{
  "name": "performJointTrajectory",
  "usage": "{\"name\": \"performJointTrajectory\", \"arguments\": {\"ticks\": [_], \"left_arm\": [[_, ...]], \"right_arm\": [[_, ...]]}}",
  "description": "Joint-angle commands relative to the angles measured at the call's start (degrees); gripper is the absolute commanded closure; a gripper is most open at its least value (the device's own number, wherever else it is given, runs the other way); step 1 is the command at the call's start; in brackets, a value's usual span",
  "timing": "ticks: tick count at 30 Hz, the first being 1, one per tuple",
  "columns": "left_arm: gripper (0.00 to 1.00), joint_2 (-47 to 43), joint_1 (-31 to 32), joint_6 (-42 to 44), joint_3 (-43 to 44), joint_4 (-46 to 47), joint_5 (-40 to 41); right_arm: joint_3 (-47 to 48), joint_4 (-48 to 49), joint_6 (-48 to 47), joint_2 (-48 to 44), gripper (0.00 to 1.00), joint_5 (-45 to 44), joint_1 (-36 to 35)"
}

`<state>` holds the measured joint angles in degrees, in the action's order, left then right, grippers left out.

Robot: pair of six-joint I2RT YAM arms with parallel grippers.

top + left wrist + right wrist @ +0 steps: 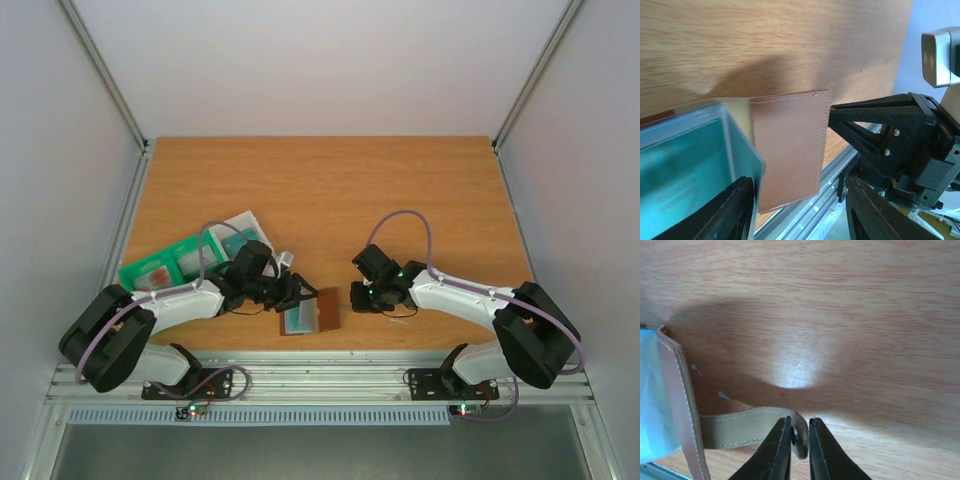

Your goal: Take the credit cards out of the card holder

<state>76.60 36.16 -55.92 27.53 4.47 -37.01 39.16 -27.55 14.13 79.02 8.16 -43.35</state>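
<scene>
The card holder (pixel 326 310) lies open near the table's front edge, between the two arms, its brown panel (pixel 790 145) beside a grey-blue pocket panel (pixel 298 320). My left gripper (pixel 297 297) is open. In its wrist view the gripper (pixel 799 184) has the brown panel between its spread fingers, and the left finger (pixel 735 210) rests against the teal-looking panel (pixel 685 165). My right gripper (pixel 800 424) is shut on the holder's tan strap (pixel 747 426), pinching its snap end. Small pale rectangles that look like credit cards (pixel 160 273) lie on the green tray.
The flat green tray (pixel 140 268) sits at the left behind my left arm. A translucent grey box (pixel 243 232) stands just beyond it. The aluminium rail (pixel 320 375) runs along the front edge, close below the holder. My right gripper (pixel 880 135) shows in the left wrist view.
</scene>
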Motion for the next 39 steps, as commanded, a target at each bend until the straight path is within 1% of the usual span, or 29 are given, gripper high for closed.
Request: {"name": "performJointTrajectory", "arguments": {"ticks": [1, 3, 6, 8, 13, 15, 17, 19, 22, 24, 27, 29, 30, 32, 33, 35, 37, 39], "left_arm": [[0.5, 4.6, 2.8, -3.1, 3.8, 8.7, -1.0], [0.52, 6.7, 3.9, -3.3, 5.1, 9.4, -0.9], [0.61, 9.3, 5.8, -3.7, 7.1, 9.9, -0.2], [0.65, 11.2, 7.0, -3.4, 8.8, 9.3, 0.1], [0.69, 15.6, 8.0, -1.8, 10.9, 7.7, 1.9], [0.71, 16.7, 8.0, -0.4, 11.2, 6.1, 5.0], [0.72, 17.5, 8.0, 2.1, 11.4, 4.5, 7.6], [0.72, 18.6, 8.0, 2.6, 11.6, 5.5, 7.2], [0.72, 19.8, 8.0, 1.3, 11.7, 8.2, 5.5], [0.74, 20.2, 8.0, 0.5, 11.6, 9.0, 5.3], [0.76, 17.2, 8.0, -1.6, 9.5, 10.5, 7.4], [0.75, 12.9, 7.9, -3.3, 8.1, 10.9, 8.9], [0.73, 10.5, 7.9, -3.4, 8.3, 8.6, 10.4], [0.69, 5.9, 7.9, -2.3, 9.6, 0.3, 13.9], [0.68, 3.8, 7.9, -0.7, 9.9, -5.9, 15.9], [0.67, -0.4, 7.8, 1.1, 9.8, -12.7, 20.1], [0.67, -4.2, 7.8, 2.2, 8.7, -17.7, 23.9], [0.67, -7.6, 7.8, 2.5, 7.1, -20.3, 25.7]], "right_arm": [[1.6, -2.1, -0.6, -2.0, 0.83, -1.8, 0.3], [1.6, -3.4, -0.6, -3.8, 0.79, -1.1, 0.3], [1.5, -5.3, -1.3, -6.8, 0.73, 0.5, 0.2], [1.4, -6.1, -1.8, -8.8, 0.7, 2.2, 0.2], [2.3, -8.1, -2.3, -13.3, 0.68, 6.5, -0.1], [1.7, -6.2, -1.3, -14.6, 0.67, 8.7, -0.8], [-0.2, -1.5, 1.2, -14.8, 0.68, 11.4, -1.3], [-1.6, 2.4, 3.9, -14.6, 0.7, 12.5, -2.4], [-1.5, 6.1, 6.3, -14.5, 0.7, 10.9, -5.6], [-0.9, 8.6, 7.5, -12.6, 0.7, 10.1, -7.5], [-1.2, 12.1, 9.4, -7.8, 0.73, 9.2, -9.0], [-2.7, 15.4, 10.2, -5.3, 0.76, 7.8, -9.4], [-3.6, 17.2, 10.9, -3.7, 0.77, 7.7, -9.4], [-4.8, 19.9, 11.2, -0.7, 0.78, 8.8, -9.5], [-5.1, 20.9, 11.3, 0.7, 0.78, 9.1, -9.5], [-5.0, 20.7, 10.9, 3.3, 0.79, 8.7, -9.5], [-4.8, 19.5, 10.4, 5.3, 0.8, 7.5, -9.5], [-5.4, 19.1, 10.4, 6.2, 0.81, 6.2, -9.4]]}}
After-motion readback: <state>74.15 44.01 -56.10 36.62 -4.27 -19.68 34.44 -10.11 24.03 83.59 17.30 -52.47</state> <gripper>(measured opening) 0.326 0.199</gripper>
